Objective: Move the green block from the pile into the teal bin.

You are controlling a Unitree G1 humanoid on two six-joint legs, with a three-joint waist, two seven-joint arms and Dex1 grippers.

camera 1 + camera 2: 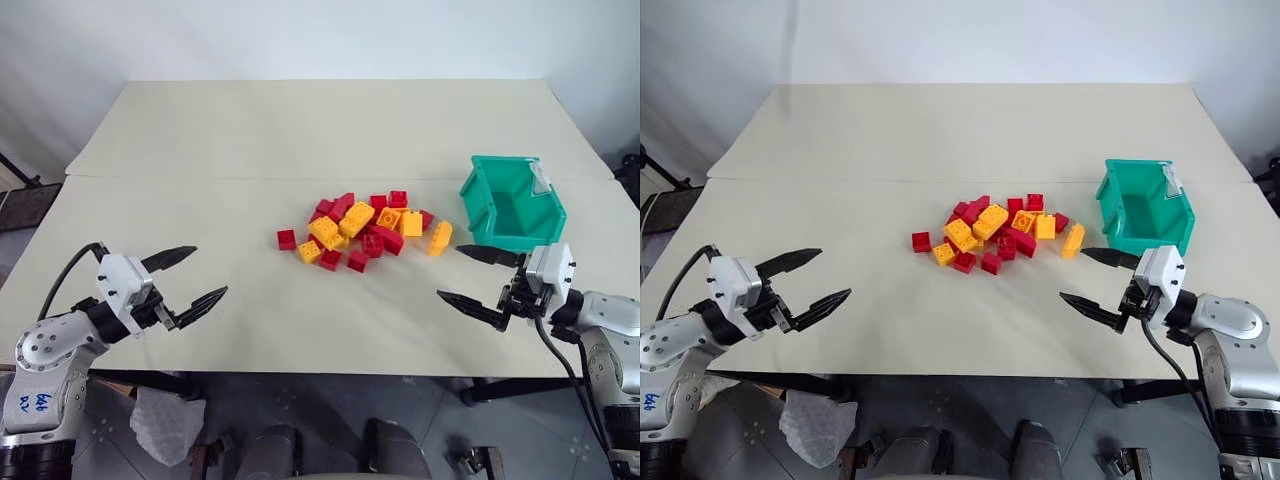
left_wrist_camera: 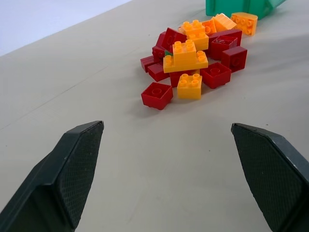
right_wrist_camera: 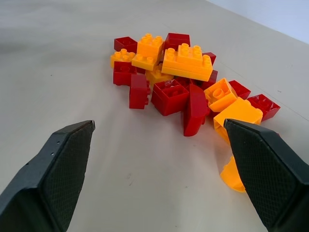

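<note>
Red and yellow bricks make the pile (image 1: 362,230) in the middle of the cream table (image 1: 300,130), seen from the head camera. One red brick (image 1: 286,239) lies a little apart on the pile's left side. The teal bin (image 1: 512,203) stands upright to the right of the pile, near it but not touching, with its open top up and a white label (image 1: 541,178) on the far right corner. The left gripper (image 1: 190,277) hangs over the near left part of the table, its two black fingers spread wide with nothing between them. The right gripper (image 1: 480,277) is just in front of the bin, also spread wide and empty.

From the left wrist camera, both fingers (image 2: 72,174) stand far apart, pointing toward the pile (image 2: 195,53). A small piece of dark green, maybe the green block (image 2: 167,53), shows between the bricks under a yellow one; I cannot tell for sure. The bin (image 2: 239,7) is behind the pile.

From the right wrist camera, the fingers (image 3: 58,174) are wide apart and the pile (image 3: 183,82) lies ahead on the table.
</note>
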